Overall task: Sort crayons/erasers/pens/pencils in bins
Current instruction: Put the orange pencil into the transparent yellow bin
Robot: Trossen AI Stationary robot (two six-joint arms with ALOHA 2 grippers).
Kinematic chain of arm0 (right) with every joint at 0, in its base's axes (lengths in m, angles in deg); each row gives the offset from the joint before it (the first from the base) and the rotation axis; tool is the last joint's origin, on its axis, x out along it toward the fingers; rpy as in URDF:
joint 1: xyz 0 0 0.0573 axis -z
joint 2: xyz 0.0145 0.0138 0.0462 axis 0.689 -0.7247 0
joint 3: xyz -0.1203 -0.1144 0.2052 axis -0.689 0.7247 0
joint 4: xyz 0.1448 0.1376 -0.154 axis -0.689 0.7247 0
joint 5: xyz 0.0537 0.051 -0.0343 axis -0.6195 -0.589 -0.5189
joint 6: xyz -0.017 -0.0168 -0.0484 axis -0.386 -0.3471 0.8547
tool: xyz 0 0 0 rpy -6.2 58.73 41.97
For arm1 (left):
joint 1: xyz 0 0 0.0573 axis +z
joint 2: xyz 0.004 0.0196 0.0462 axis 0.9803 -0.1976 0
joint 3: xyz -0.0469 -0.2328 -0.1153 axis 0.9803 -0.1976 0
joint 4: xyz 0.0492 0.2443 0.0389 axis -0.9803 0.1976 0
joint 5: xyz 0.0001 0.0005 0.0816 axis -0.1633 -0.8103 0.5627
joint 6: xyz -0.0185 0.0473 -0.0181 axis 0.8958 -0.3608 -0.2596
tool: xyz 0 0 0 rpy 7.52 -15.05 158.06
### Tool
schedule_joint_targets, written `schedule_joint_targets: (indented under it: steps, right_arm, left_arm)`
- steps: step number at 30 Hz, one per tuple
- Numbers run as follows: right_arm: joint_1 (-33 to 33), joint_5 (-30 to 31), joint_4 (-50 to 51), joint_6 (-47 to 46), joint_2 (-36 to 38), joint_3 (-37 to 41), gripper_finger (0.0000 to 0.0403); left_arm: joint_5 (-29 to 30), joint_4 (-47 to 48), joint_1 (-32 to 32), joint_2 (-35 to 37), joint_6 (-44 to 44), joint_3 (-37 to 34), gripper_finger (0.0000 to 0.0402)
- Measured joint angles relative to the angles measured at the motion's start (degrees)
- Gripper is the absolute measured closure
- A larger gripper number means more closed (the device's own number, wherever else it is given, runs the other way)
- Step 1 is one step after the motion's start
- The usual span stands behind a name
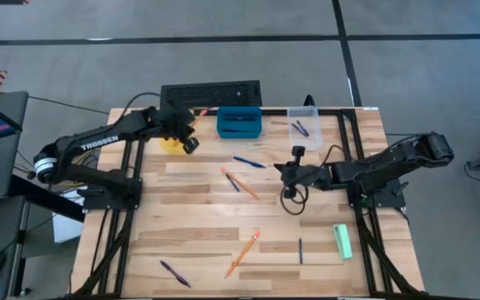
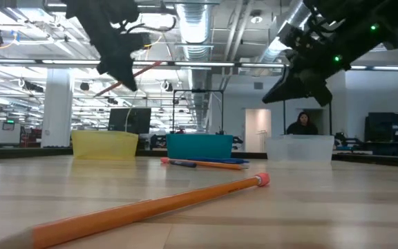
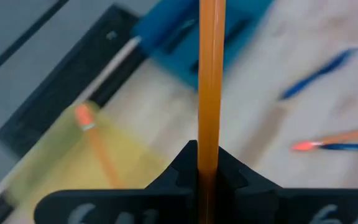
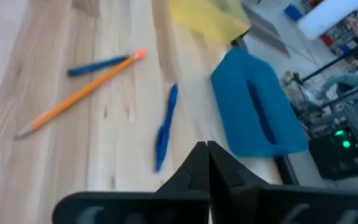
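Note:
My left gripper (image 1: 188, 138) hangs over the translucent yellow bin (image 1: 172, 147) at the far left and is shut on an orange pencil (image 3: 210, 81). Another pencil (image 3: 97, 146) lies inside that bin. The blue bin (image 1: 239, 122) and the clear bin (image 1: 303, 123), which holds pens, stand to its right. My right gripper (image 1: 283, 172) is shut and empty above mid-table. Beside it lie a blue pen (image 1: 248, 162) and a pencil crossed with a pen (image 1: 238, 182). Near the front lie a pencil (image 1: 242, 254), two pens (image 1: 175, 273) (image 1: 300, 250) and the mint eraser (image 1: 342, 241). My left gripper pinches the pencil's shaft (image 3: 209, 163) between its two fingers. The pencil runs straight on ahead from between the fingers and leaves the wrist picture, so I cannot tell which end is held. It is lifted clear and shows slanted in the low view (image 2: 140, 72), above the yellow bin (image 2: 104, 144).
A black keyboard (image 1: 211, 92) lies beyond the table's far edge behind the bins. The arms' frame rails run along both table sides. Bare wood lies at the table's near left. A person (image 2: 302, 124) sits far back in the room.

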Motion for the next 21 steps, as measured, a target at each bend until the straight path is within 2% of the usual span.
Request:
schedule_joint_targets:
  steps: [4,7,13,16,21]
  right_arm:
    - [3.05,-2.78,-1.88,4.47,3.32,0.09,0.0399]
    - [5.31,-5.44,-3.4,6.21,5.4,0.08,0.0399]
    - [8.18,-7.74,-2.76,6.63,6.74,0.07,0.04]
    - [8.86,-8.77,-2.77,6.66,6.58,0.07,0.04]
    - [9.12,-9.36,-2.74,6.25,6.5,0.07,0.04]
  left_arm:
    - [4.54,-0.13,5.64,-1.55,-2.52,-0.52,0.0401]
    - [6.06,-4.39,9.49,-2.89,-5.21,-1.8,0.0401]
    - [5.47,-16.27,14.91,-4.69,-7.19,-6.65,0.0401]
    - [3.06,-20.69,16.94,-5.58,-7.12,-7.85,0.0401]
    - [1.64,-20.7,19.47,-8.25,-6.52,-7.89,0.0401]
